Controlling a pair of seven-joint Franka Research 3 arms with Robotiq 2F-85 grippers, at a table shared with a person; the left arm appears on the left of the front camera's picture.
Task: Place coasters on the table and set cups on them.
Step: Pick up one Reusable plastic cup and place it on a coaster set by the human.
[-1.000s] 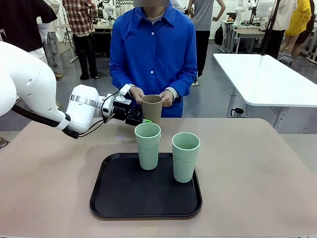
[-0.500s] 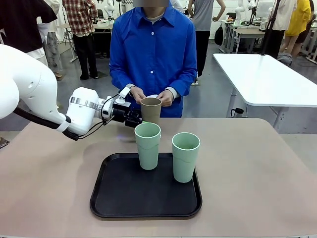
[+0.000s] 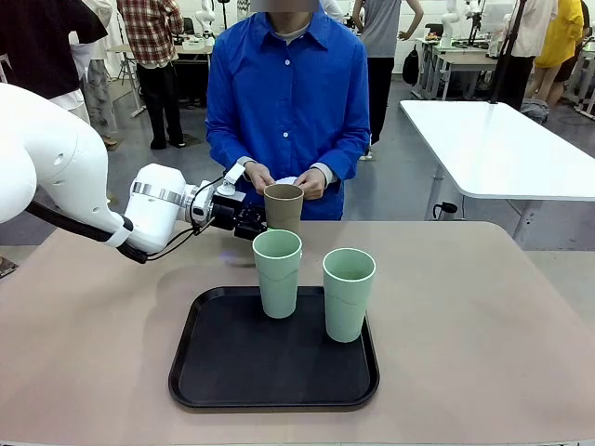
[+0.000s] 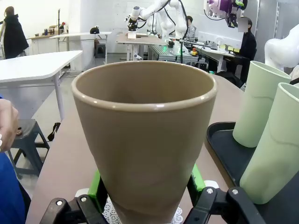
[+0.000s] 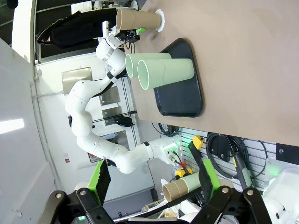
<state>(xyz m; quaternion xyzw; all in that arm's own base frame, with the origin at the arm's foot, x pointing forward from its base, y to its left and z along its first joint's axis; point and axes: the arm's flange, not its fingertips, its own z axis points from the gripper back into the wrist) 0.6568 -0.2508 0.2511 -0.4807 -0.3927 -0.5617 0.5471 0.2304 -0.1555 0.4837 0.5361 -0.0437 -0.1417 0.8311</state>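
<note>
My left gripper (image 3: 263, 221) is shut on the lower part of the tan-brown cup (image 3: 284, 206), upright at the table's (image 3: 465, 325) far edge. In the left wrist view the green pads (image 4: 97, 186) press both sides of the cup (image 4: 145, 140), and a lacy white coaster (image 4: 111, 215) lies right under its base. The right wrist view shows cup (image 5: 138, 19) and coaster (image 5: 161, 19) together from afar. Two mint green cups (image 3: 278, 272) (image 3: 349, 293) stand on the black tray (image 3: 214, 372). My right gripper (image 5: 152, 179) is open and holds nothing.
A person in a blue shirt stands just behind the tan cup, hands (image 3: 256, 177) close to it, with something white (image 3: 286, 180) between them. The tray sits mid-table with bare table top to its left and right. A white table (image 3: 493, 139) stands at the back right.
The left gripper has lowered the tan cup slightly and then held still. The person's hands stay behind it.
</note>
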